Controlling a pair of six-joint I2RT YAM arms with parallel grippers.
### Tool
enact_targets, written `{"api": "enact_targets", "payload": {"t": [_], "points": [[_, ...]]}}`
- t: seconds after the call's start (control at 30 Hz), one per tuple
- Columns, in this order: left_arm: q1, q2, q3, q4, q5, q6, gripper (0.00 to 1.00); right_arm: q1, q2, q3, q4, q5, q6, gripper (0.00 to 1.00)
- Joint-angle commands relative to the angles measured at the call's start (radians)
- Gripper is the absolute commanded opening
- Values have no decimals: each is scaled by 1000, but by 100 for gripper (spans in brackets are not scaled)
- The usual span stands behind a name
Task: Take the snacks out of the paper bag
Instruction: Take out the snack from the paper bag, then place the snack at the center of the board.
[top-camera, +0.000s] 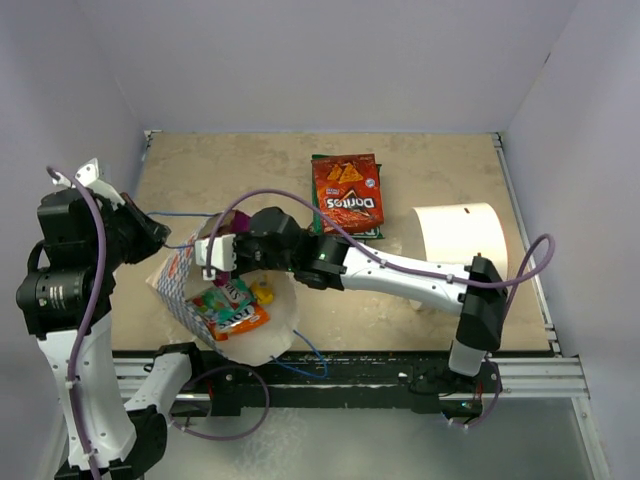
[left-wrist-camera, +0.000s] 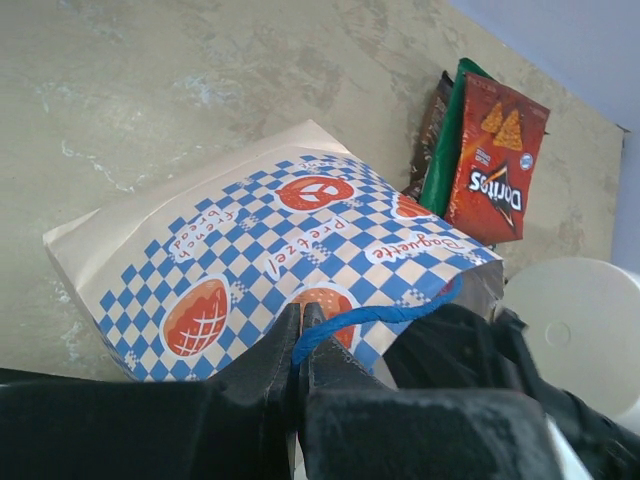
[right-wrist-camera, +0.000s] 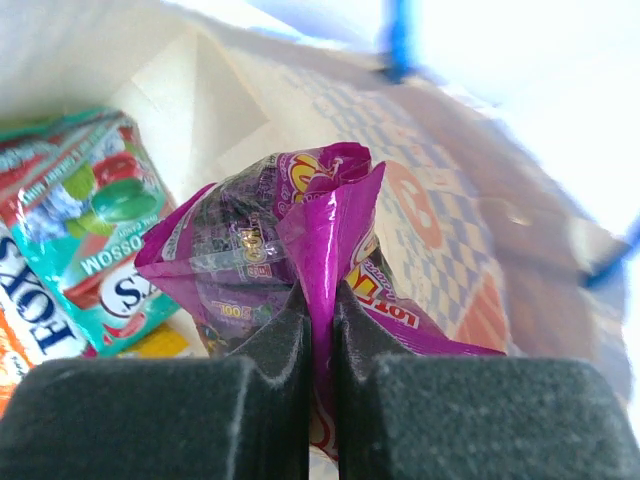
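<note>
Right gripper (right-wrist-camera: 320, 300) fingers fill the bottom of the right wrist view, pressed together on a crumpled magenta-purple packet (right-wrist-camera: 290, 230), whose shiny top edge stands up between them. Behind it is the white inside of the paper bag (right-wrist-camera: 440, 230), with the checked print showing faintly through the wall and a blue string handle (right-wrist-camera: 400, 40) blurred at the top. To the left inside the bag lies a teal candy packet (right-wrist-camera: 95, 230) with fruit pictures; an orange packet (right-wrist-camera: 10, 370) is at the frame's left edge and a bit of a yellow packet (right-wrist-camera: 165, 343) peeks out below the teal one. The left wrist view shows the left gripper (left-wrist-camera: 300, 320) with its fingers closed on the blue handle where it arches off the bag's rim, the blue-checked side with its orange round logos spread out just beyond. From above, the bag stands upright at the near-left part of the table (top-camera: 420, 320), its mouth open and facing up toward the camera, with the right arm reaching across into that mouth and the left gripper just to the bag's left. Farther back on the table, well apart from the bag, a red Doritos bag (top-camera: 347, 192) lies on top of a dark green packet (left-wrist-camera: 445, 150). A plain white cylinder (top-camera: 460, 235) lies to the right of them.
</note>
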Motion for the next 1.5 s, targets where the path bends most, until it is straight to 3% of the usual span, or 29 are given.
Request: {"api": "enact_targets", "payload": {"t": [0.0, 0.2, 0.5, 0.73, 0.93, 1.3, 1.47], "points": [[-1, 42, 28, 35, -80, -46, 0, -5, -164, 53, 174, 70, 286, 0], [-1, 102, 27, 43, -128, -70, 0, -5, -269, 24, 184, 28, 515, 0], [-1, 153, 5, 41, -210, -108, 0, -51, -320, 167, 37, 339, 875, 0], [-1, 162, -24, 44, -231, -113, 0, -257, -442, 70, 149, 284, 1113, 0], [-1, 159, -16, 53, -231, -100, 0, -443, -400, 117, 57, 329, 1230, 0], [-1, 148, 4, 60, -229, -82, 0, -766, -169, 282, -237, 135, 1591, 0], [-1, 143, 8, 54, -226, -82, 0, -844, -67, 294, -291, -61, 1772, 0]]}}
